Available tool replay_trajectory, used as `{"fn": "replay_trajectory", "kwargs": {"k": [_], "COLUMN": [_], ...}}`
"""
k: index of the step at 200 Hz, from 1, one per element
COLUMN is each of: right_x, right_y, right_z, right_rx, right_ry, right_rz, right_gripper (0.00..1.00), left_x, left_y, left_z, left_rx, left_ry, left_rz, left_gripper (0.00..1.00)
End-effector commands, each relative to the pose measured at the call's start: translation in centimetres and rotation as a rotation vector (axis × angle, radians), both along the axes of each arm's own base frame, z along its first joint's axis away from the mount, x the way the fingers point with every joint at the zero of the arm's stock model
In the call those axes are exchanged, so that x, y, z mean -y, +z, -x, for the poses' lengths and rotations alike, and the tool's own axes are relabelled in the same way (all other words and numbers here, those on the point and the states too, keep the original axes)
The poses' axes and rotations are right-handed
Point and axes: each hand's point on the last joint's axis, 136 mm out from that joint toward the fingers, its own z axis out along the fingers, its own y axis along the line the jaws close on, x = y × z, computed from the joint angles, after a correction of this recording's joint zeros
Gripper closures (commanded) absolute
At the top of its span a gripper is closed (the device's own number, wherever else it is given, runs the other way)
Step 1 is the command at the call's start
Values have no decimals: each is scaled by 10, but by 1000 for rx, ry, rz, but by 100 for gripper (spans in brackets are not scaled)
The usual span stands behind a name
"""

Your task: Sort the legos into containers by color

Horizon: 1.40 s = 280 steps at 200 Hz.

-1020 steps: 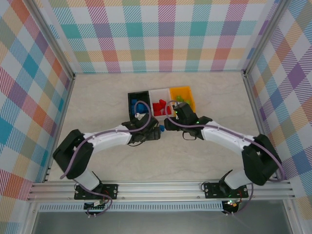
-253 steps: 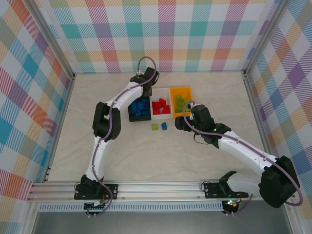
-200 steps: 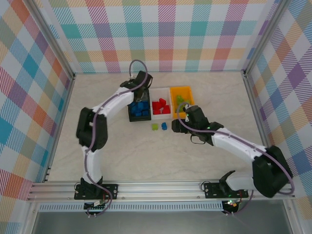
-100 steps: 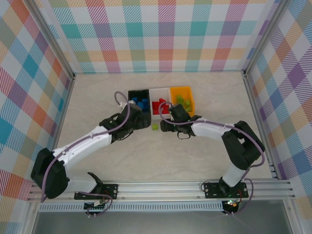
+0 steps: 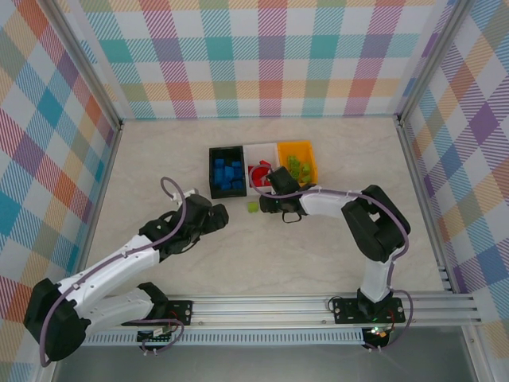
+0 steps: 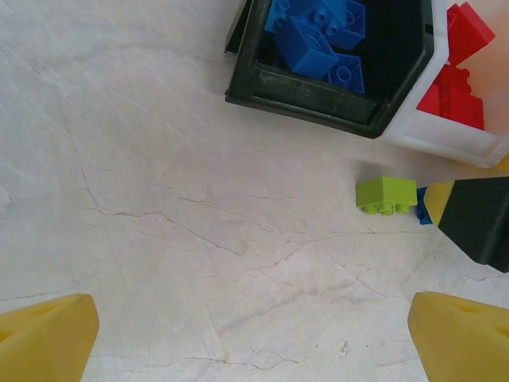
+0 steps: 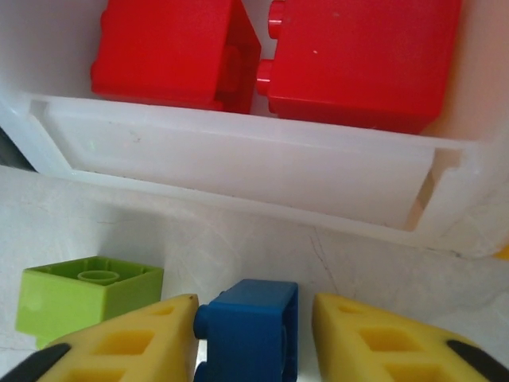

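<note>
The black bin (image 5: 212, 169) holds blue legos (image 6: 306, 44), the white bin (image 5: 256, 148) holds red legos (image 7: 175, 52), and the orange bin (image 5: 302, 148) holds green ones. In front of the white bin a lime green lego (image 5: 253, 207) and a blue lego (image 7: 254, 334) lie on the table. My right gripper (image 7: 253, 306) straddles the blue lego. Its left fingertip touches the studs and a narrow gap shows at its right fingertip. My left gripper (image 6: 254, 342) stands wide open over bare table, near-left of the black bin, with nothing between its fingers.
The three bins stand side by side at the table's middle back. The green lego (image 7: 83, 298) lies just left of my right gripper's left finger. The white bin's front wall (image 7: 238, 171) is close ahead of it. Checked walls enclose the table.
My left arm pulled back from over the black bin toward the near left, its gripper opening wide. My right gripper slid left to the blue lego and narrowed around it.
</note>
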Motion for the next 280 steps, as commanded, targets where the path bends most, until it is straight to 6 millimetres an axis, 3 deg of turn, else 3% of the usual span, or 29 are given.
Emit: {"fn": "replay_trajectory", "kwargs": {"k": [1, 25, 45, 62, 77, 101, 149, 165, 178, 202, 231, 256, 280], "right_x": [-6, -8, -16, -36, -55, -84, -126, -135, -139, -136, -113, -84, -60], "right_y": [6, 23, 56, 87, 103, 117, 117, 117, 122, 144, 158, 137, 99], "right_z": [-2, 4, 11, 15, 12, -10, -67, -80, -87, -85, -61, -30, 0], "right_rx": [17, 42, 96, 118, 117, 132, 167, 176, 198, 238, 253, 191, 121], "right_ry": [19, 43, 84, 140, 175, 191, 158, 152, 152, 160, 161, 141, 119], "right_rz": [-7, -17, -60, -130, -181, -232, -223, -213, -209, -222, -225, -177, -110], "right_gripper": [66, 72, 73, 73, 72, 70, 67, 62, 48, 37, 30, 26, 25], "left_x": [-12, -19, -30, -36, -38, -39, -41, -43, -44, -44, -38, -37, -36], "left_y": [-3, -4, -5, -7, -8, -10, -13, -10, -8, -8, -3, 3, 8], "left_z": [6, 8, 11, 15, 18, 22, 29, 30, 31, 32, 28, 24, 22], "left_rx": [-4, -6, -8, -9, -5, -13, -40, -34, -28, -26, -6, 14, 26], "left_ry": [33, 54, 87, 98, 102, 106, 100, 102, 100, 97, 77, 74, 70], "left_rz": [-32, -51, -86, -96, -88, -74, -75, -73, -73, -70, -49, -52, -52], "left_gripper": [0, 0, 0, 0, 0, 0, 0, 0, 0, 0, 0, 0, 0]}}
